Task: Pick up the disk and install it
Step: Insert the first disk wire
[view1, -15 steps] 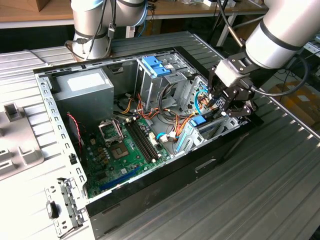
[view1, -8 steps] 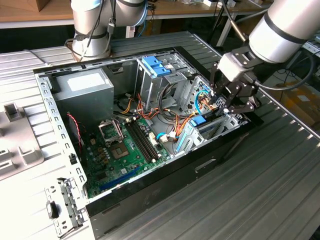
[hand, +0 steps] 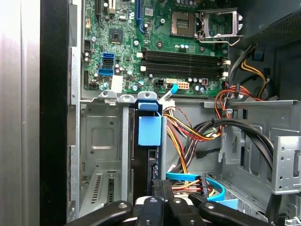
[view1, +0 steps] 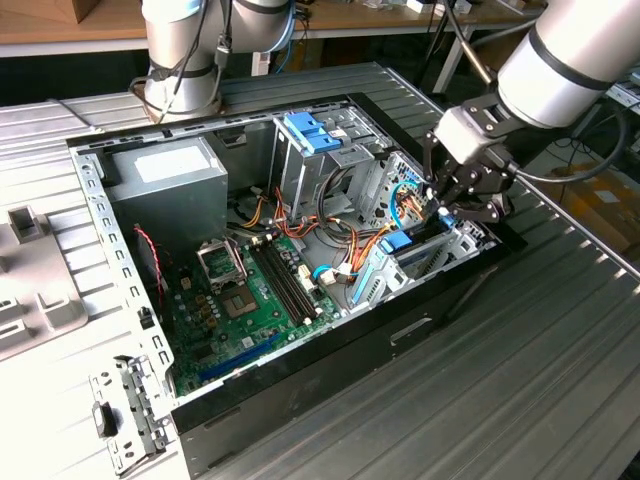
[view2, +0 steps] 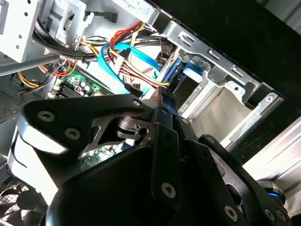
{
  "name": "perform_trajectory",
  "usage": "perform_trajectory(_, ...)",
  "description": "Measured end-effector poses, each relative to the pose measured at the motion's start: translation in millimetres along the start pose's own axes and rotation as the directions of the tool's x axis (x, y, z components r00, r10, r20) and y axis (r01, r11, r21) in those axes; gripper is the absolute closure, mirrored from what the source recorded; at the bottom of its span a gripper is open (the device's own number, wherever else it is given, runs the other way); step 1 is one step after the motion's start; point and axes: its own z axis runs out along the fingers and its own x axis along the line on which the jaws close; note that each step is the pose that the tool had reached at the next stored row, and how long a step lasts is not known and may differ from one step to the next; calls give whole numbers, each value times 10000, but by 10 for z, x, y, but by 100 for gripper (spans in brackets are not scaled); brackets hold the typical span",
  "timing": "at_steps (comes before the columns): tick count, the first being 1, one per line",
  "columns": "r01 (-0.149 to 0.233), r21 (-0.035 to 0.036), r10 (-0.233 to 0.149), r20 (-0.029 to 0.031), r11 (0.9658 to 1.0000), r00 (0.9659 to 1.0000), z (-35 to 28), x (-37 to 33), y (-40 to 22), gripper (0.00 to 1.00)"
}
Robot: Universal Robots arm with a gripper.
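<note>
- While your pincer (view1: pixel 447 205) hangs low over the open computer case (view1: pixel 300 395) on the ribbed metal bench (view1: pixel 520 370), it sits at the drive cage (view1: pixel 455 245) near the exterior view's right end of the chassis.
- You can see the disk (hand: pixel 149 136) standing on edge in the cage's slot in the first wrist view, its blue tab facing the motherboard (hand: pixel 155 42) and its dark body running back to the fingers.
- Your pincer's fingers (view2: pixel 165 117) are drawn close together along the disk's near end; whether they truly clamp it, you cannot tell.
- Beside the slot you have a tangle of red, yellow and orange wires (hand: pixel 188 129) and a flat blue cable (hand: pixel 193 178).
- At the exterior view's left, the power supply (view1: pixel 165 185) lies in the case's far corner, well apart from the pincer.
</note>
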Motion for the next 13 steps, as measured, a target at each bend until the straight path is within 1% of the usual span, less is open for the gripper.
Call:
perform_trajectory(1,-5,-30,5,3,10000,10000,3,2,-29,89)
perform_trajectory(3,-14,-76,14,3,10000,10000,9,4,-65,89)
perform_trajectory(6,-24,-134,24,1,9999,10000,23,7,-91,89)
perform_trajectory(8,-31,-174,31,4,9998,10000,52,14,-100,89)
perform_trajectory(12,-31,-182,31,6,9998,10000,58,22,-101,89)
perform_trajectory(13,-32,-182,32,8,9998,10000,48,21,-103,89)
